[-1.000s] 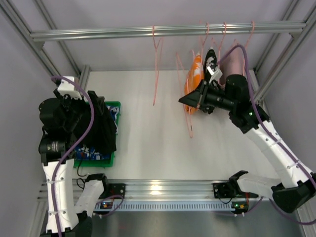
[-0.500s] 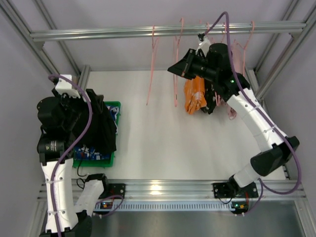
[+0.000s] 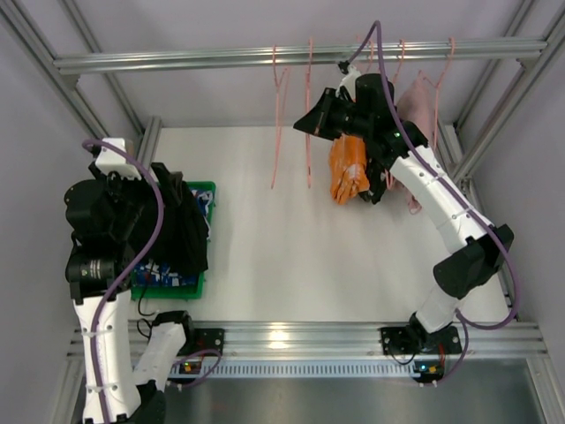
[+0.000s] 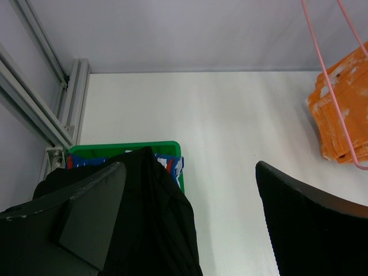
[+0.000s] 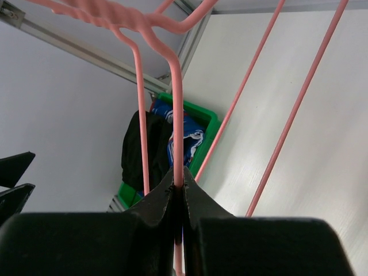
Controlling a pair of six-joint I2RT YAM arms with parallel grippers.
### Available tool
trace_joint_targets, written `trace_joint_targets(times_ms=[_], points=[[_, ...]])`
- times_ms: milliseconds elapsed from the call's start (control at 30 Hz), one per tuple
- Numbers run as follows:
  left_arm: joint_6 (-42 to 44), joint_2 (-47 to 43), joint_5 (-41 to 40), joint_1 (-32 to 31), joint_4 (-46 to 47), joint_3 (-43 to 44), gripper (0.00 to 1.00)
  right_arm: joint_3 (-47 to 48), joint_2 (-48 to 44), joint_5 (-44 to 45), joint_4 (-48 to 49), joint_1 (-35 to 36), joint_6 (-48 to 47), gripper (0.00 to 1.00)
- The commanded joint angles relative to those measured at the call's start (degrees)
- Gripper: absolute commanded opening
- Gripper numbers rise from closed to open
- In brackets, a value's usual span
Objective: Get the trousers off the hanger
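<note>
**A:** Where are the trousers, and what do the grippers do?

**B:** Both pairs lie in the green bin at 9 o'clock on the table. The black trousers are heaped on top and hang over its rim, and the blue trousers are under them. The left gripper hangs above them with its jaws wide apart, holding nothing. The right gripper is closed on the wire of a pink hanger, up at 12 o'clock by the rail.

**A:** What is around that hanger?

**B:** An empty hanger hangs just beside it, toward 9 o'clock. Toward 3 o'clock hangs an orange garment, close under the right arm, and farther on a pale pink garment. Whether the hook sits on the rail, I cannot tell.

**A:** And compared with one second ago?

**B:** Then the right gripper held this hanger farther from the rail, in front of the orange garment. Now it is moved over to the rail. The left arm and the trousers have almost not moved.
</note>
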Motion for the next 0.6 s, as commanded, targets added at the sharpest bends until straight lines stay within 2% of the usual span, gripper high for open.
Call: trace_joint_targets(times_ms=[0, 67, 100, 133, 167, 233, 267, 300, 367, 567], points=[[0.34, 0.33, -0.58, 0.2, 1.03, -0.9, 0.99, 1.78, 0.21, 0.05, 3.76, -0.67, -0.8, 0.0], [0.43, 1.21, -0.58, 0.11, 1.03, -0.9, 0.99, 1.34, 0.3, -0.92, 4.55, -1.28, -0.36, 0.02], [0.34, 1.56, -0.23, 0.11, 1.12, -0.64, 0.99, 1.26, 0.21, -1.54, 4.73, -1.37, -0.36, 0.08], [0.86, 2.7, 0.47, 0.11, 0.95, -0.2, 0.99, 0.56, -0.57, -1.8, 4.99, -1.55, -0.36, 0.17], [1.22, 3.58, 2.66, 0.11, -0.19, 0.41, 0.99, 0.12, -1.01, -2.07, 5.6, -1.55, -0.53, 0.4], [2.44, 6.73, 5.3, 0.11, -1.86, 2.61, 0.99, -1.81, -3.2, -2.94, 6.13, -1.55, -0.62, 0.61], [2.62, 8.06, 7.58, 0.11, -3.61, 3.31, 0.99, -2.6, -4.08, -3.12, 6.31, -1.55, -0.88, 0.75], [2.8, 9.29, 8.56, 0.11, -4.76, 4.1, 0.99, -3.48, -5.14, -3.04, 6.75, -1.46, -1.24, 0.8], [3.07, 13.59, 9.97, 0.11, -6.87, 6.65, 0.99, -6.73, -9.0, -2.6, 7.54, -1.55, -3.25, 0.99], [3.5, 22.74, 11.99, 0.02, -9.78, 12.7, 0.99, -17.28, -21.83, 0.3, 9.39, -1.55, -10.71, 0.99]])
